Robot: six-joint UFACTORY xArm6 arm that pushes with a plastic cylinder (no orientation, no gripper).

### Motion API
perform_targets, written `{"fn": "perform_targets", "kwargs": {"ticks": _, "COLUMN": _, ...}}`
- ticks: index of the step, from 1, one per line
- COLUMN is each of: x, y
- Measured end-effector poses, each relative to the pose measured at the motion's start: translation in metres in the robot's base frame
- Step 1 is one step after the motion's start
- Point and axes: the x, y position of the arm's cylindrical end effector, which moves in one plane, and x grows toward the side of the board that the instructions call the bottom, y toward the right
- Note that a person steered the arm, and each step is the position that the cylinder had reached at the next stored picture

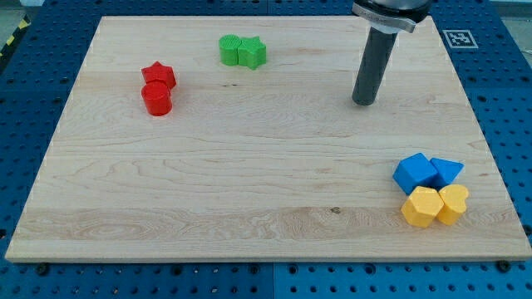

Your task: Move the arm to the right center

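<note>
My tip [364, 102] rests on the wooden board [249, 166] in the upper right part of the view. The dark rod rises from it to the view's top edge. A blue cube [415, 173] and a blue triangular block [446, 172] lie at the lower right, well below and right of my tip. A yellow hexagonal block [421, 207] and a yellow heart block [453, 203] touch them from below. A green round block [229, 49] and a green star [253, 52] sit together at the top centre, left of my tip. A red star [158, 75] and a red cylinder [156, 99] sit at the upper left.
The board lies on a blue perforated table [499, 100]. A black-and-white marker tag [459, 38] is fixed by the board's upper right corner.
</note>
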Motion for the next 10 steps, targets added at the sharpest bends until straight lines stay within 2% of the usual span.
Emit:
{"fn": "perform_targets", "kwargs": {"ticks": 9, "x": 0.0, "y": 0.035}}
{"fn": "perform_targets", "kwargs": {"ticks": 10, "x": 0.003, "y": 0.076}}
